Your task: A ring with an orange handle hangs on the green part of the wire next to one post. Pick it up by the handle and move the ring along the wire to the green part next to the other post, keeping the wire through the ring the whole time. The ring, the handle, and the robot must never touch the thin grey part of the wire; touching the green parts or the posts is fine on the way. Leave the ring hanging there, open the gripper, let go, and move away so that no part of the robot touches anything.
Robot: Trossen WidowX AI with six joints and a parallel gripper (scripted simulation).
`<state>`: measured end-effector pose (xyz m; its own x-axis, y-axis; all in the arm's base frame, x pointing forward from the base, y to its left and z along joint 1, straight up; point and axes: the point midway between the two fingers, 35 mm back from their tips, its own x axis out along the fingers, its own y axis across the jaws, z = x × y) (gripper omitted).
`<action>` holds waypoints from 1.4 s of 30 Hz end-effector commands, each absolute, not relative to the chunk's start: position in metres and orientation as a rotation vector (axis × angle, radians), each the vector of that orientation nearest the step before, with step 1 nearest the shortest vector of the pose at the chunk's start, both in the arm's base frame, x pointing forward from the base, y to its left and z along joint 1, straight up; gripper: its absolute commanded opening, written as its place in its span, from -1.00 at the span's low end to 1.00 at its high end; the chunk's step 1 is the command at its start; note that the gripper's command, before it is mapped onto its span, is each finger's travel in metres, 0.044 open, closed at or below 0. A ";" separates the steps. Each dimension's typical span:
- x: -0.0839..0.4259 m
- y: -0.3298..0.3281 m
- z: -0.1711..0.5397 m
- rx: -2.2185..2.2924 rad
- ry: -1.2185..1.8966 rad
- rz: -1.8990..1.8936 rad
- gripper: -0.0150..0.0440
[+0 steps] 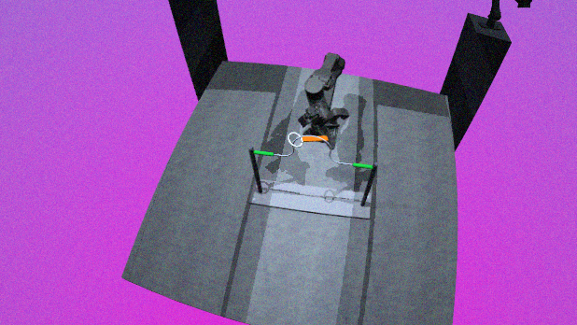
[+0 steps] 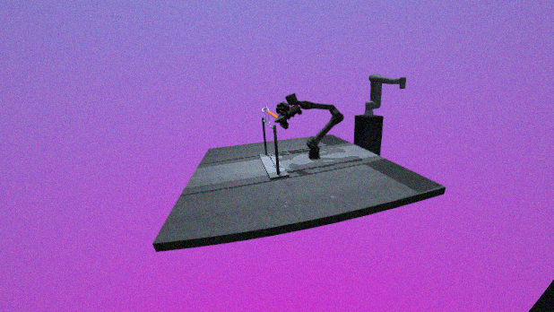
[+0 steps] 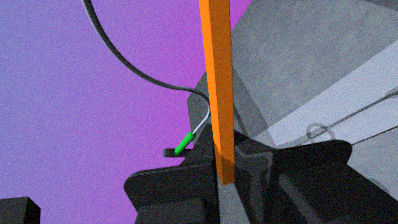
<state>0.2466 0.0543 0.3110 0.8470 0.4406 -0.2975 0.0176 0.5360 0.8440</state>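
Note:
The white ring (image 1: pixel 288 136) is around the wire at the left side of its raised middle in the top view; any gap to the wire is too small to tell. Its orange handle (image 1: pixel 315 139) (image 2: pixel 272 115) (image 3: pixel 221 90) points right, towards the arm. My gripper (image 2: pixel 279 118) (image 3: pixel 213 127) is shut on the handle's far end. The thin grey wire (image 1: pixel 343 163) (image 3: pixel 125 58) arches between the left green part (image 1: pixel 263 153) and the right green part (image 1: pixel 362 165). The left post (image 1: pixel 256 173) and right post (image 1: pixel 369 187) stand upright. Part of the wire is hidden behind the handle in the wrist view.
The posts stand on a pale base plate (image 1: pixel 308 206) on the grey table (image 1: pixel 187 187) (image 2: pixel 291 202). Dark pillars (image 1: pixel 198 47) (image 1: pixel 476 61) stand behind the table. Another arm (image 2: pixel 376 91) stands on a dark pedestal (image 2: pixel 368 134). Shadows cross the table and the plate.

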 end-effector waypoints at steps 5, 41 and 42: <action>0.249 0.049 0.305 0.828 0.529 0.218 -1.00; 0.251 0.021 0.286 0.208 0.521 0.015 -1.00; 0.251 0.020 0.286 0.190 0.520 0.009 -1.00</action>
